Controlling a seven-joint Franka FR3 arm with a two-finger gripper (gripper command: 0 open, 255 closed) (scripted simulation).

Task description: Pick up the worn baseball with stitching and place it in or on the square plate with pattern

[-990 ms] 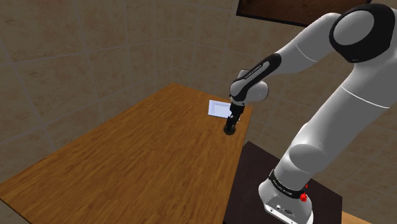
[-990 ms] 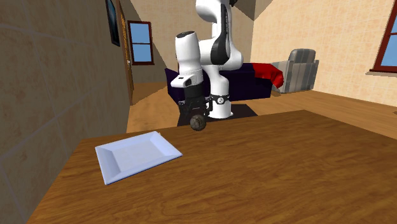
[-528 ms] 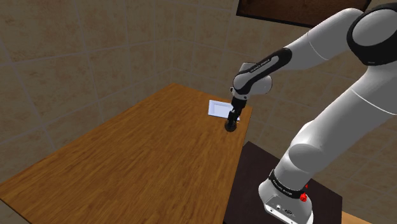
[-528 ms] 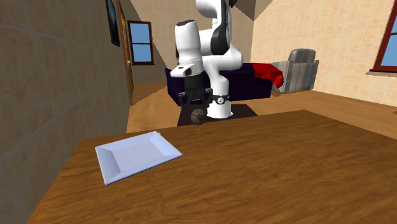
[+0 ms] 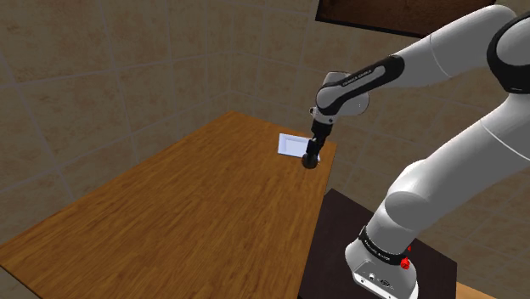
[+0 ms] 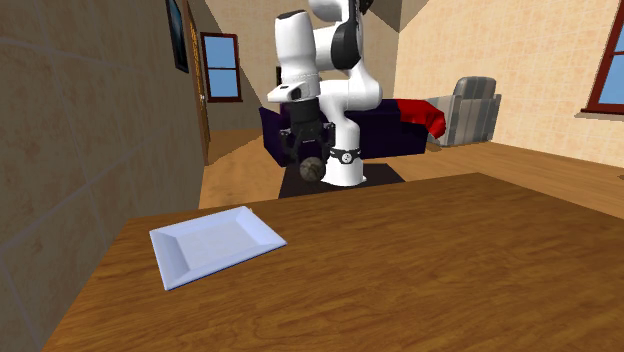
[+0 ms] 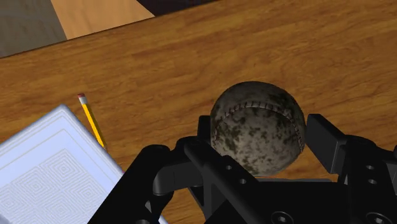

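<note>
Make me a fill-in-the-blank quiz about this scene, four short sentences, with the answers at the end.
1. The end effector is shut on the ___.
2. The white plate is ___ in shape.
3. The thin yellow thing lying beside the plate is a ___.
4. The plate lies on a wooden ___.
Missing words: baseball; square; pencil; table.
</note>
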